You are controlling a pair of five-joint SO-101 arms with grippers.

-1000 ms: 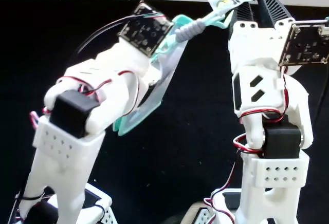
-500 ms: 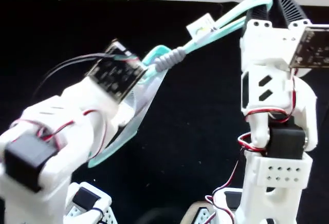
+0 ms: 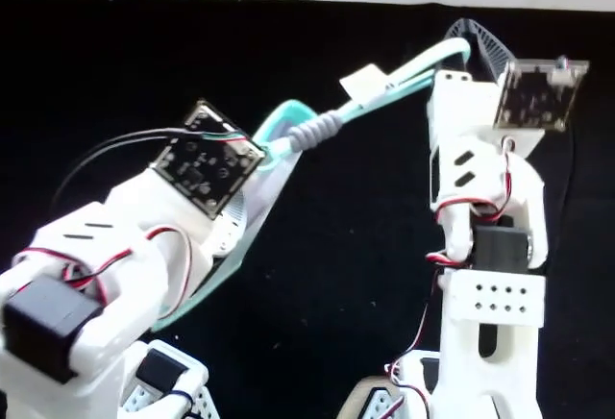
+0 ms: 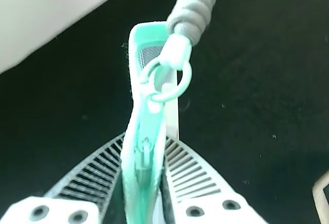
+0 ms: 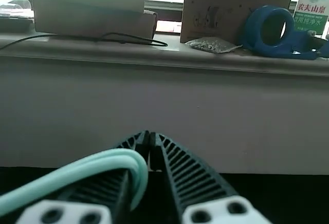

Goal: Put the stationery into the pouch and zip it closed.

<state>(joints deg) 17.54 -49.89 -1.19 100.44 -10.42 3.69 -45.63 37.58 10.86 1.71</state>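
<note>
One pouch (image 4: 134, 131) inside left pincer (image 4: 147, 137)

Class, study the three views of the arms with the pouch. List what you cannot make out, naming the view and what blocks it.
Pouch contents: high view, the left arm covers most of it; left wrist view, seen edge-on.
Zip lower run: left wrist view, hidden between the jaws, cut off by the edge.
Tag print: high view, too small.
Strap far part: right wrist view, cut off by the edge.
</note>
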